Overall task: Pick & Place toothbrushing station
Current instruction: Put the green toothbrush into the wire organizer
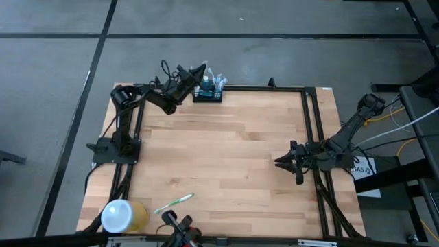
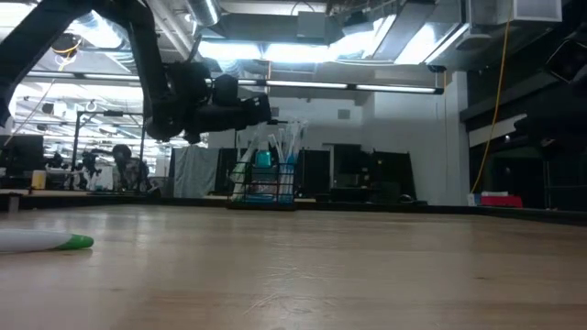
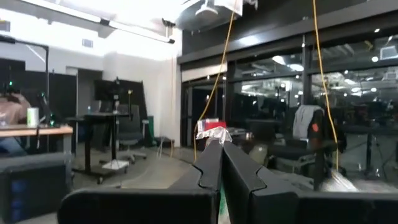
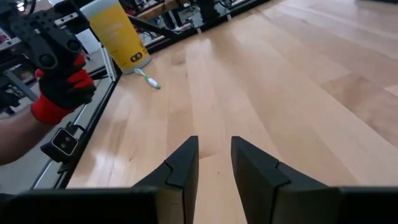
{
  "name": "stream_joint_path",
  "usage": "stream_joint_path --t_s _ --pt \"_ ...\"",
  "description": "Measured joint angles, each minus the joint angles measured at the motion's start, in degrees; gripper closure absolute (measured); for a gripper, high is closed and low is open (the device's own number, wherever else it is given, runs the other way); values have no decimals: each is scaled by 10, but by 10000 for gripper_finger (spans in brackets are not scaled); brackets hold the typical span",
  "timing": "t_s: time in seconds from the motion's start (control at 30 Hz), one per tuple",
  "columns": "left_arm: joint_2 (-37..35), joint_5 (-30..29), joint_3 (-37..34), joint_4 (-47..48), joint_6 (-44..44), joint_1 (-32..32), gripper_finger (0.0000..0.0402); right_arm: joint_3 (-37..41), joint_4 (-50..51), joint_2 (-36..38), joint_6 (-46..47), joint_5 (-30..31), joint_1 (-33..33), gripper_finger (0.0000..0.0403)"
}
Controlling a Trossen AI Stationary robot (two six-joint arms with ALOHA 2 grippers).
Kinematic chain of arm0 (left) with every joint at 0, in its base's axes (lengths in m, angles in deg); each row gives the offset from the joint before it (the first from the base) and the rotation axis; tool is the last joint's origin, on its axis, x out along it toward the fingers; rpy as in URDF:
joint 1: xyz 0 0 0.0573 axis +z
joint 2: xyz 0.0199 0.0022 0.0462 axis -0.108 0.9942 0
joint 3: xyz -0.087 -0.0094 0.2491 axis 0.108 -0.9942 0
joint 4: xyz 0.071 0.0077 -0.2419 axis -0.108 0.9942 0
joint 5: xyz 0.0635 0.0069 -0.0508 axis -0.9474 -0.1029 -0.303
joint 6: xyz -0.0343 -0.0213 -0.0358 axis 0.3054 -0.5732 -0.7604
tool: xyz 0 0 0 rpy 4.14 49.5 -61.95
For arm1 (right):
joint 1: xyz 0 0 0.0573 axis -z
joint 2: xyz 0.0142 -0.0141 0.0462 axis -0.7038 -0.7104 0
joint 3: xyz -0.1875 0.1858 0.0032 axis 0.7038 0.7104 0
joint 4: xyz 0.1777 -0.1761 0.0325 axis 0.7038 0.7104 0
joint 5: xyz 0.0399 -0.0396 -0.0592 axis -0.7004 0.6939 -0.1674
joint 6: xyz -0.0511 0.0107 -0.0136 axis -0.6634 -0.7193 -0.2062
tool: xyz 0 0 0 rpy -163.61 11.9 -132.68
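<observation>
1 toothbrushing station (image 1: 208,92) stands at the surface's (image 1: 233,147) far edge, just beside the left pincer (image 1: 200,71), which is closed, holding a wrapped toothbrush, raised. Right pincer (image 1: 280,162), slightly parted, empty, well apart. 1 toothbrush (image 1: 173,203), 1 white-and-yellow cylinder (image 1: 123,216) at the near edge.

No text can be read; the yellow bottle (image 4: 118,34) carries a small dark mark near its base, too small to make out.
</observation>
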Motion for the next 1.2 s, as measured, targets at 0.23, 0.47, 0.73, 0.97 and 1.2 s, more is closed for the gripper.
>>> stream_joint_path --t_s 0.23,0.47,0.73,0.97,1.2 --pt "-33 -45 -80 0 9 -34 400 0 0 -22 12 10 0 304" --pt "-94 -100 -133 0 51 -63 400 0 0 -36 12 16 0 304" --pt "-79 -118 -174 -1 -32 -54 392 0 1 -47 17 20 0 304" --pt "-133 -77 -216 1 -82 -52 337 0 1 -48 55 1 -9 305" --pt "-284 -62 -245 173 -91 -128 269 0 0 -48 88 3 -15 305"
